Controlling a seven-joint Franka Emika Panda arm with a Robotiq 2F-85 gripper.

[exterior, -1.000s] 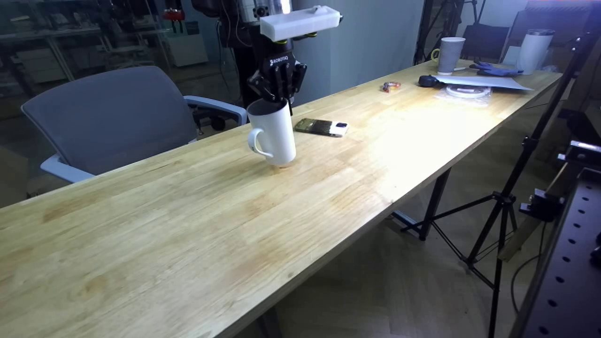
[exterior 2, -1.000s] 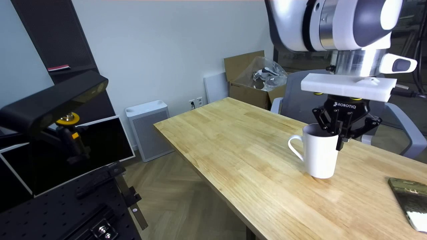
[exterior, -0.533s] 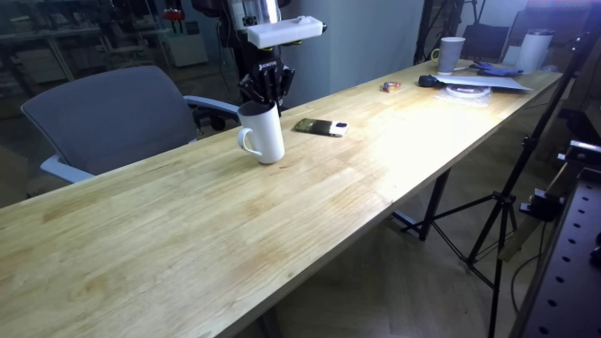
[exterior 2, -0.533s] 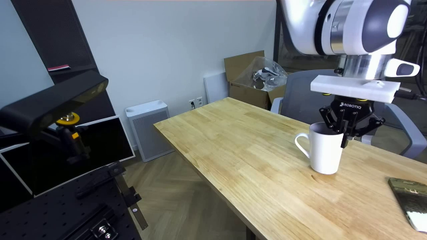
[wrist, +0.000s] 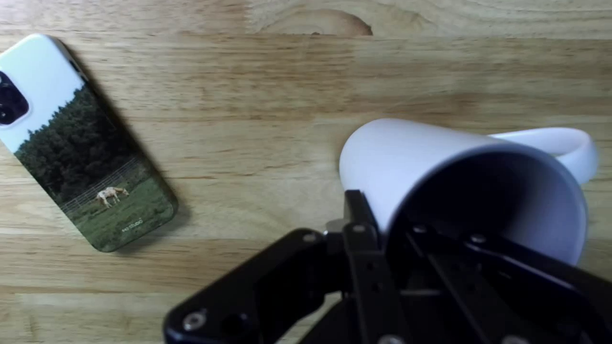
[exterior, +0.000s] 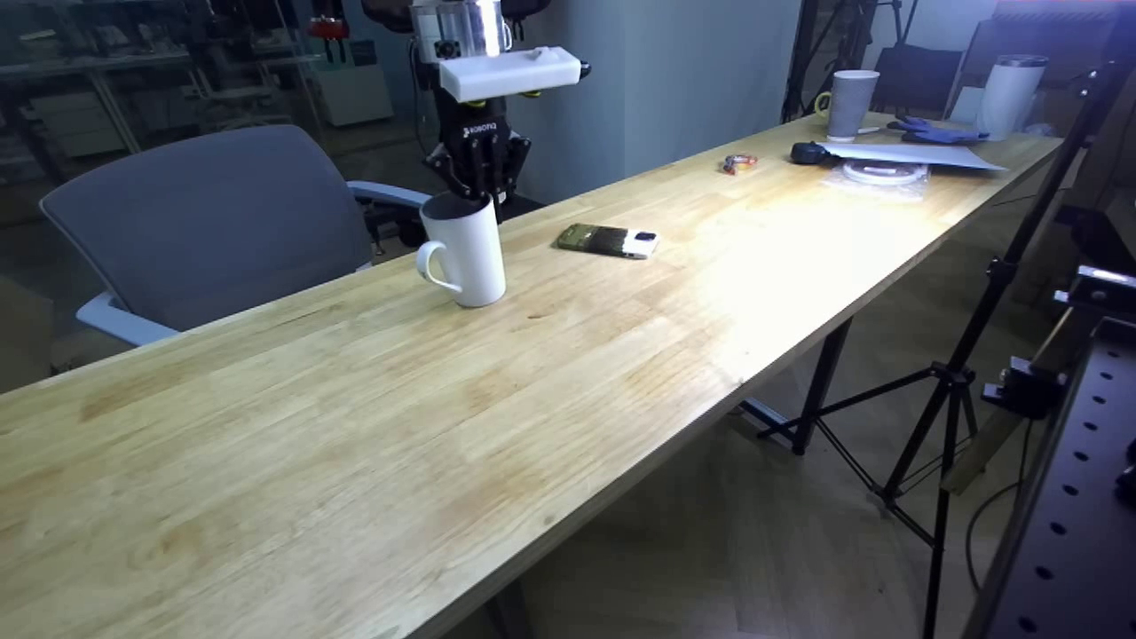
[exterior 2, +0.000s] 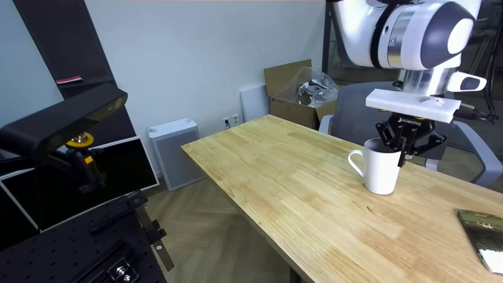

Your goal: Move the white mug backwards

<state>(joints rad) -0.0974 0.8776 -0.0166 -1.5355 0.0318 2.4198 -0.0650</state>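
Observation:
The white mug (exterior: 482, 257) is near the chair-side edge of the wooden table, leaning slightly, its loop handle pointing away from my gripper (exterior: 491, 209). It also shows in an exterior view (exterior 2: 380, 173) and the wrist view (wrist: 397, 157). My gripper, also seen in an exterior view (exterior 2: 397, 154) and the wrist view (wrist: 382, 227), is shut on the mug's wall at the rim. One finger is inside the mug and its tip is hidden there; the other lies against the outside. The base is at or just above the table; I cannot tell whether it touches.
A phone (exterior: 608, 240) lies on the table (exterior: 373, 444) beside the mug, also in the wrist view (wrist: 86, 143). A grey chair (exterior: 213, 231) stands by the table edge nearest the mug. A patterned cup (exterior: 852, 105), a tumbler (exterior: 1012, 98) and papers are at the far end.
My gripper and the mug have moved together, leftward in an exterior view and farther away in the other exterior view, away from the phone. The grip looks the same.

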